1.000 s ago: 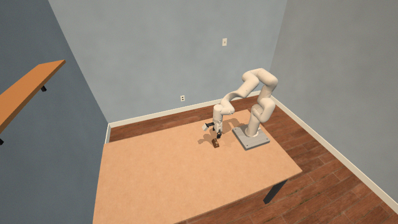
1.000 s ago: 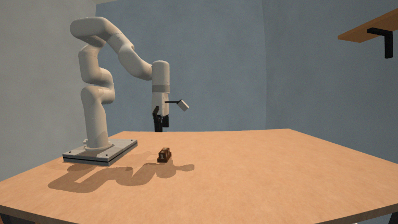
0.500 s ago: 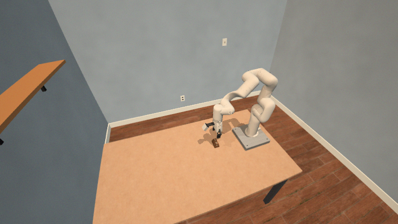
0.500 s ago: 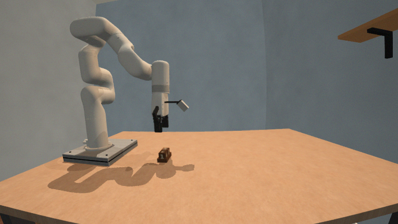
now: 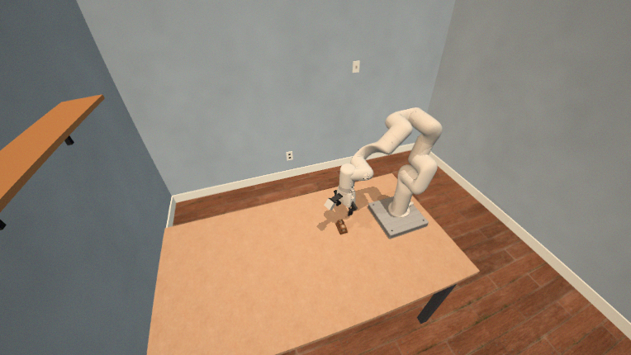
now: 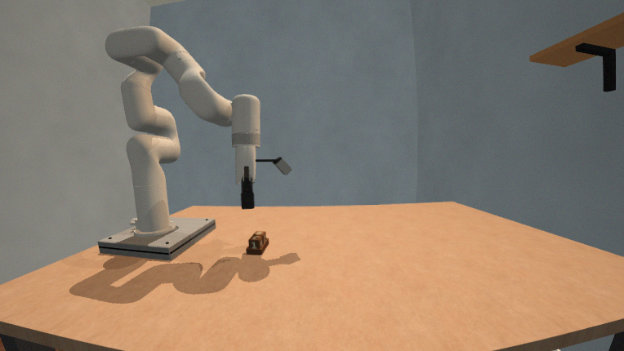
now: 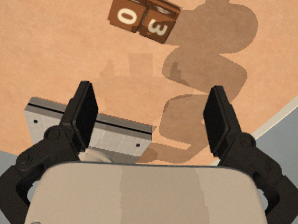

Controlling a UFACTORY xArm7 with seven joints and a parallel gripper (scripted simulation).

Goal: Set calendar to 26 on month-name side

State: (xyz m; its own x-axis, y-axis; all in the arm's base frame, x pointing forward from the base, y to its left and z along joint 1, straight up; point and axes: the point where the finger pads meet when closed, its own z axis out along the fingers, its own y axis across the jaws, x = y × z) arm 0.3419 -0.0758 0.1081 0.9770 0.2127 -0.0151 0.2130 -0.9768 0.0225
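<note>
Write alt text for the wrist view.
Open gripper, holding nothing, hovers above the table. Ahead lies the calendar tray, its two cubes showing 0 and 3 on top. The arm's shadow falls beside it.

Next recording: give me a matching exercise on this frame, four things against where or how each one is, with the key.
Things:
1. gripper
2. calendar tray
3. arm's base plate
4. shelf

Descriptions:
A. fixed high on the wall by a black bracket
B. grey, flat on the table at the foot of the arm
C. open, empty, above the table
D. brown, on the table, two number cubes in it

Pairs: 1-C, 2-D, 3-B, 4-A
</note>
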